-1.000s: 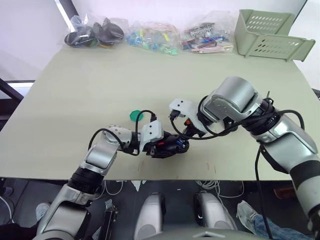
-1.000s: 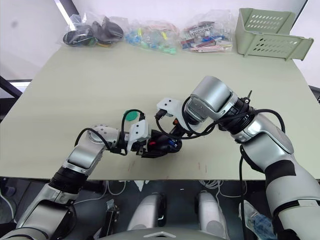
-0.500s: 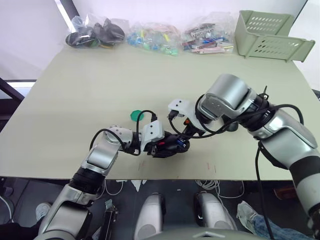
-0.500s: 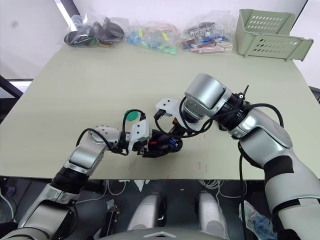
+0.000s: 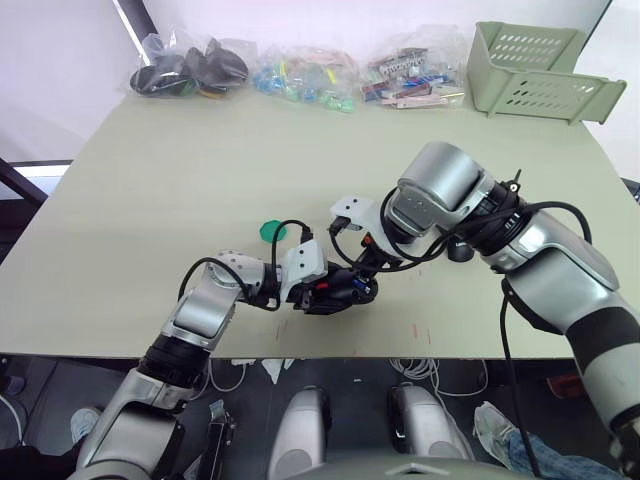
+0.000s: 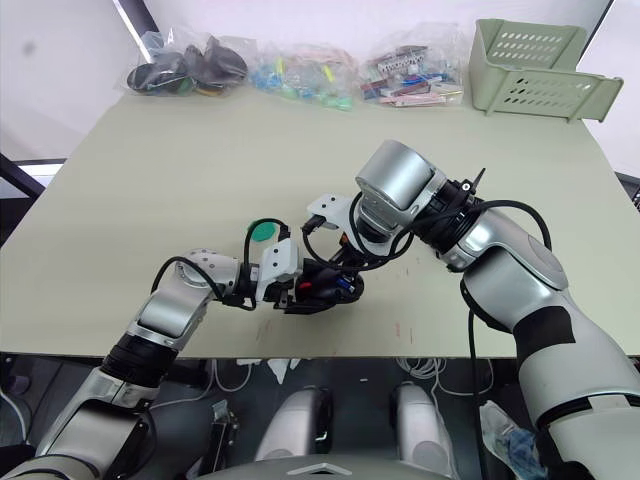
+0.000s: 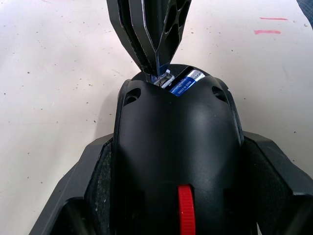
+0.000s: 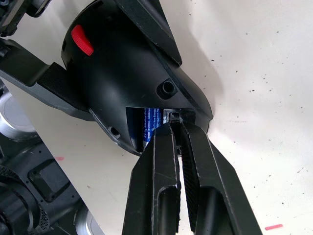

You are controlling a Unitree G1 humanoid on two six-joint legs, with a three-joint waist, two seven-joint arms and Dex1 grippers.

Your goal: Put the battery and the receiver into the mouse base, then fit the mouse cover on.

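Near the front edge of the pale green table (image 5: 150, 200), the left gripper (image 7: 171, 205) clamps the black mouse base (image 7: 176, 147), red scroll wheel showing. The blue battery (image 8: 150, 123) sits in its compartment. The right gripper (image 8: 177, 128), fingers pinched together, presses at the tiny silvery receiver (image 8: 174, 117) beside the battery.

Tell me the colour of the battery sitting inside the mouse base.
Blue with white lettering; the battery shows best in the right wrist view.
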